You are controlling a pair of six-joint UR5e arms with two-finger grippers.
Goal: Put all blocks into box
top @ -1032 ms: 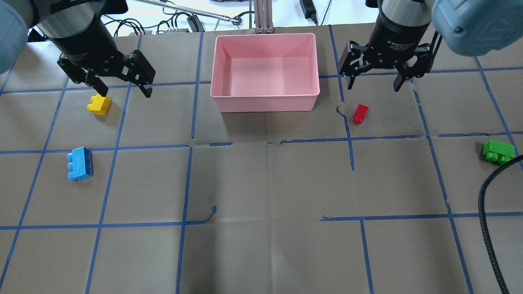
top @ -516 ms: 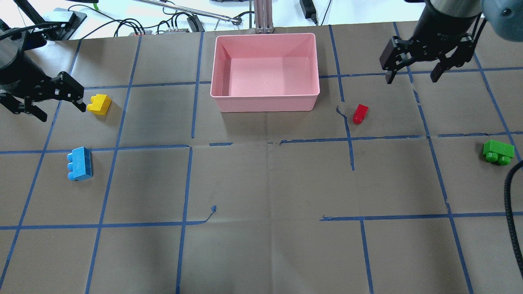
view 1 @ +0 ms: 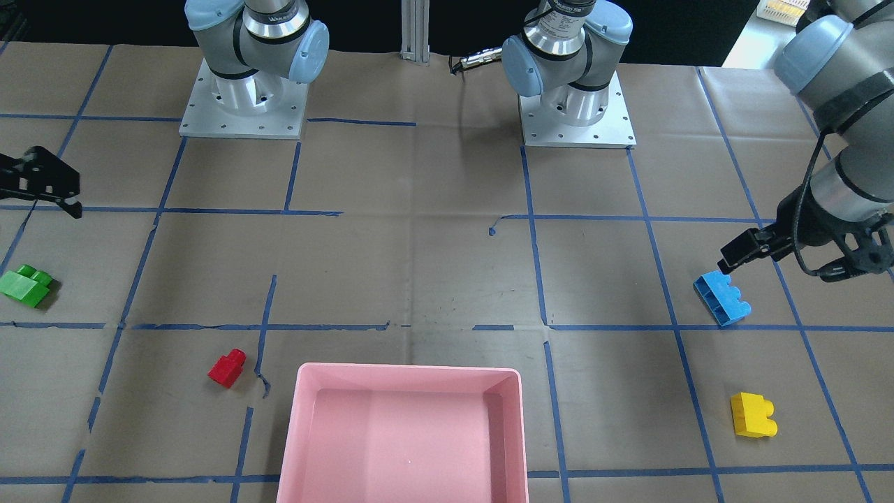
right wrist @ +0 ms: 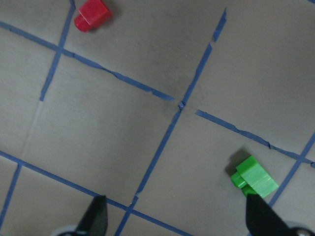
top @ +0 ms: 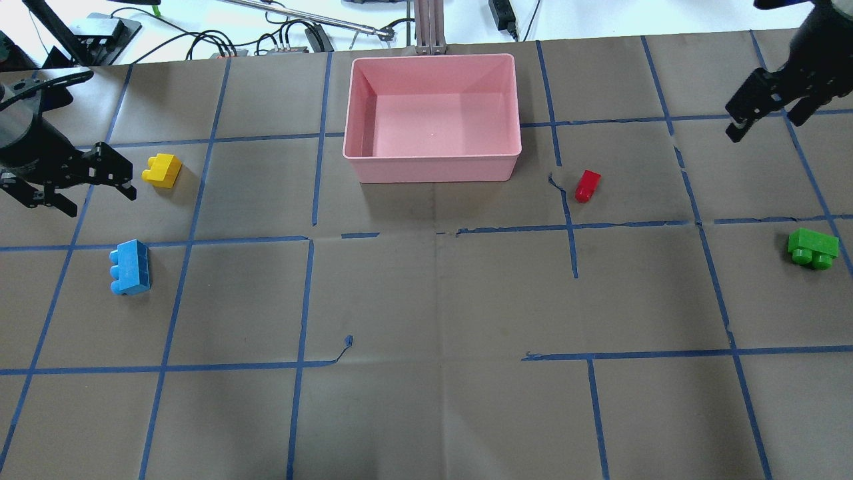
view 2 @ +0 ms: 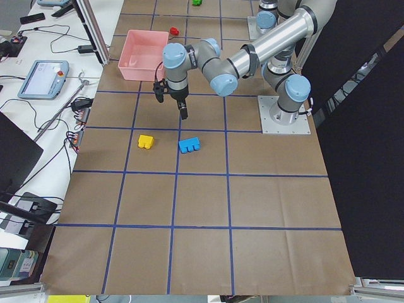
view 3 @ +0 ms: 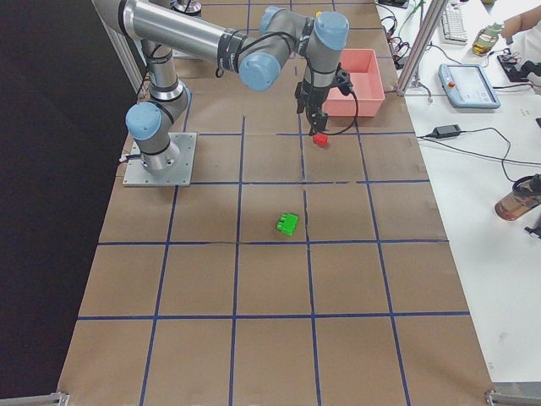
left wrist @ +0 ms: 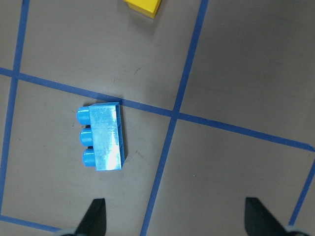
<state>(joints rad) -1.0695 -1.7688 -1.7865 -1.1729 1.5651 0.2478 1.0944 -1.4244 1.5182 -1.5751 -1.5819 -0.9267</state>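
Taped table [top: 426,300]: left end effector [top: 101,203] and right end effector [top: 765,129] splayed (blocks [top: 131,267] outside box [top: 432,167]).

From overhead, the box [top: 433,170] sits at 12 o'clock on the table [top: 433,300], the one-stud block [top: 587,185] at its 4. The left two-stud block [top: 162,169] lies at 10, the three-stud block [top: 130,267] at 9, the right two-stud block [top: 812,248] at 3.

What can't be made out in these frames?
- Yellow block: in the left wrist view, cut off by the top edge; only a corner shows.
- Pink box: in the front-facing view, the side away from the robot is cut off by the bottom edge.
- Green block: in the exterior left view, tiny and clipped by the top edge.
- Red block: in the exterior left view, too small to show its stud.
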